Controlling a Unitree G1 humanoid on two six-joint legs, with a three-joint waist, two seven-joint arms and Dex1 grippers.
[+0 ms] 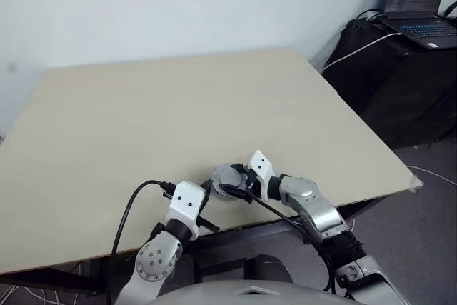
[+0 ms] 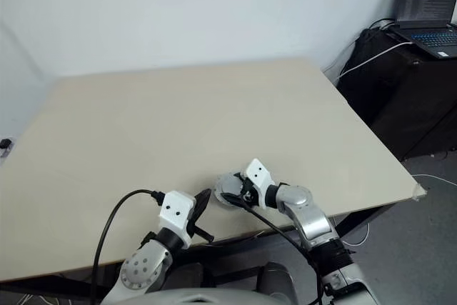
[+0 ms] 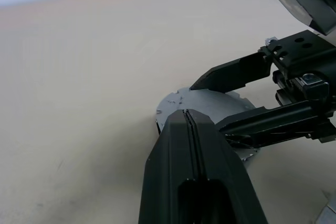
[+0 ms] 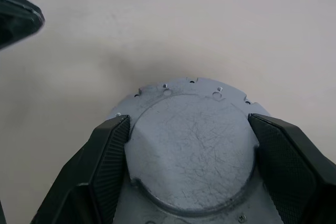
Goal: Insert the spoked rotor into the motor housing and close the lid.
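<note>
- One big beige table (image 1: 178, 112), near left corner cut off.
- Lid (image 4: 191, 150) near its front edge, plain face up, straddled by right gripper (image 4: 189, 174); grip contact hard to tell.
- Left gripper (image 3: 190, 124) clenched, just beside.

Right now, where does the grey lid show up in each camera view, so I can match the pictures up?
Left eye view: lid at the table's near edge, between the two arms.
Right eye view: lid near the bottom centre, by the right gripper.
Left wrist view: lid mid-picture, behind the shut left gripper.
Right wrist view: lid low centre, plain face up, between the right fingers.
Shared landmark: the right gripper straddling it.
</note>
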